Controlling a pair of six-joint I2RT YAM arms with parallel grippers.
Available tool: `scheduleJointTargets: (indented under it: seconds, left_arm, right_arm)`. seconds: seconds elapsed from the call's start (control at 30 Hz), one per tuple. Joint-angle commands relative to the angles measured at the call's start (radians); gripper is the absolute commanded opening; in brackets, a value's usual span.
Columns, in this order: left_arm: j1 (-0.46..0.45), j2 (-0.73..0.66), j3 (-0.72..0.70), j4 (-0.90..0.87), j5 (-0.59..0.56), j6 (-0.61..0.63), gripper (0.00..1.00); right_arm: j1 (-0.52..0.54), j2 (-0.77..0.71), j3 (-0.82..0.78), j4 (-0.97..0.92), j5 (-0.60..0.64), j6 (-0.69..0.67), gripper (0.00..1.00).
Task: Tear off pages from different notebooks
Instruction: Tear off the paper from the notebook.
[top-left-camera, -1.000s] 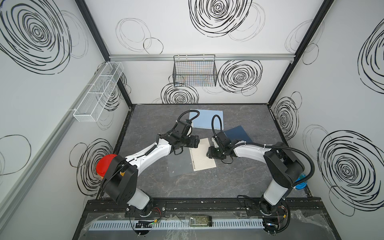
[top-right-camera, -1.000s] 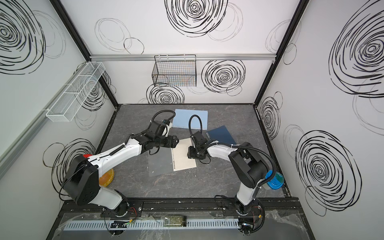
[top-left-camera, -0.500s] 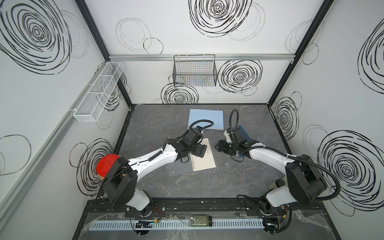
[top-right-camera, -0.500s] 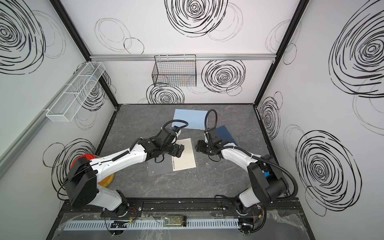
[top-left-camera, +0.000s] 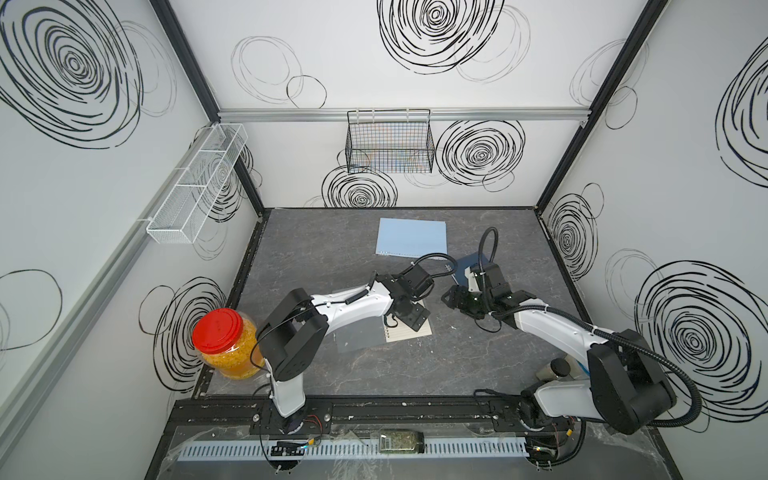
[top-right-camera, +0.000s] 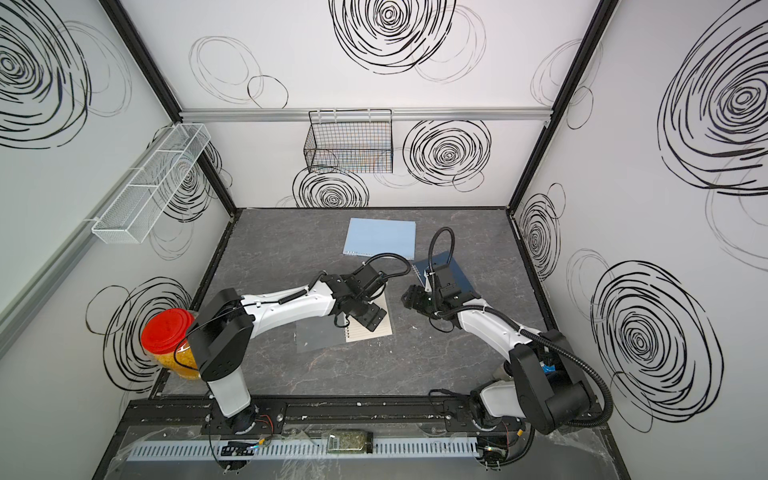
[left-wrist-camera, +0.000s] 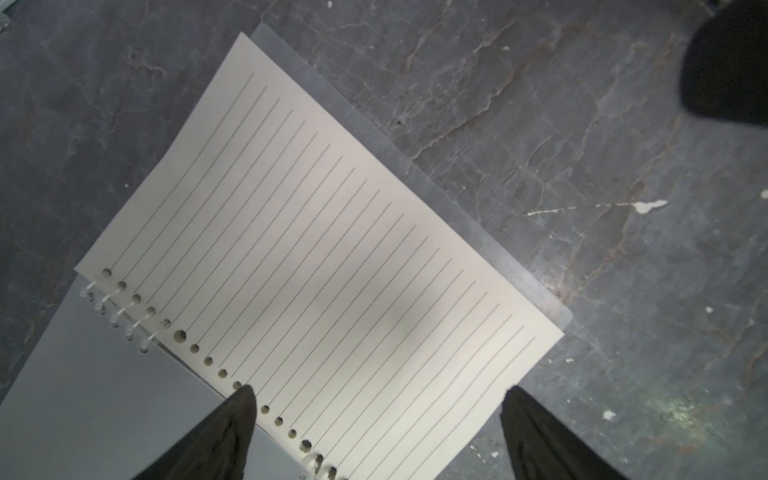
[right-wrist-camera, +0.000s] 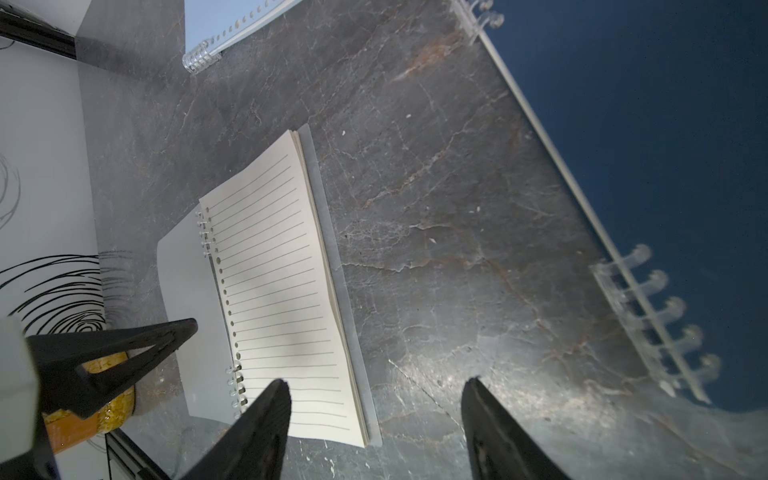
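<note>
The clear-covered notebook (top-left-camera: 405, 332) lies open mid-table, its translucent cover (left-wrist-camera: 95, 411) folded aside and a cream lined page (left-wrist-camera: 316, 257) on top. Whether that page is still on the rings I cannot tell. My left gripper (left-wrist-camera: 379, 390) hovers over it, open, one finger above the punched-hole edge and one past the page's outer edge, holding nothing; it shows in a top view as the left gripper (top-left-camera: 410, 320). My right gripper (right-wrist-camera: 377, 381) is open and empty over bare table, between that notebook and the dark navy notebook (right-wrist-camera: 665, 145). The light-blue notebook (top-left-camera: 411, 237) lies farther back.
A red-lidded jar (top-left-camera: 220, 345) of orange contents stands at the front left corner. A black wire basket (top-left-camera: 388, 141) hangs on the back wall and a white mesh shelf (top-left-camera: 195, 187) on the left wall. A small bottle (top-left-camera: 557, 370) sits behind the right arm's base.
My left gripper has moved right and toward the front, over the lined page, and opened wider. My right gripper has drawn back off the notebook's edge to the right and opened.
</note>
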Motion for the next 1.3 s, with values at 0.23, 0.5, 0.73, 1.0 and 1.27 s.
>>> scheduleJointTargets:
  seconds: [0.23, 0.5, 0.73, 1.0, 1.27]
  left_arm:
    - [-0.037, 0.097, 0.041, -0.018, 0.010, 0.023, 0.94]
    - [-0.022, 0.113, -0.002, 0.050, -0.001, -0.005, 0.93]
    - [-0.003, 0.136, -0.053, 0.092, 0.008, -0.014, 0.89]
    - [0.027, 0.152, -0.103, 0.097, 0.023, -0.012, 0.74]
    - [0.053, 0.155, -0.147, 0.102, 0.054, 0.001, 0.54]
  right_arm:
    - [0.015, -0.008, -0.020, 0.034, 0.000, 0.033, 0.68]
    - [0.069, 0.016, -0.026, 0.058, 0.008, 0.060, 0.68]
    - [0.106, 0.048, -0.022, 0.082, 0.014, 0.083, 0.68]
    - [0.151, 0.104, 0.001, 0.098, 0.017, 0.100, 0.68]
    - [0.154, 0.110, 0.012, 0.089, 0.022, 0.097, 0.68]
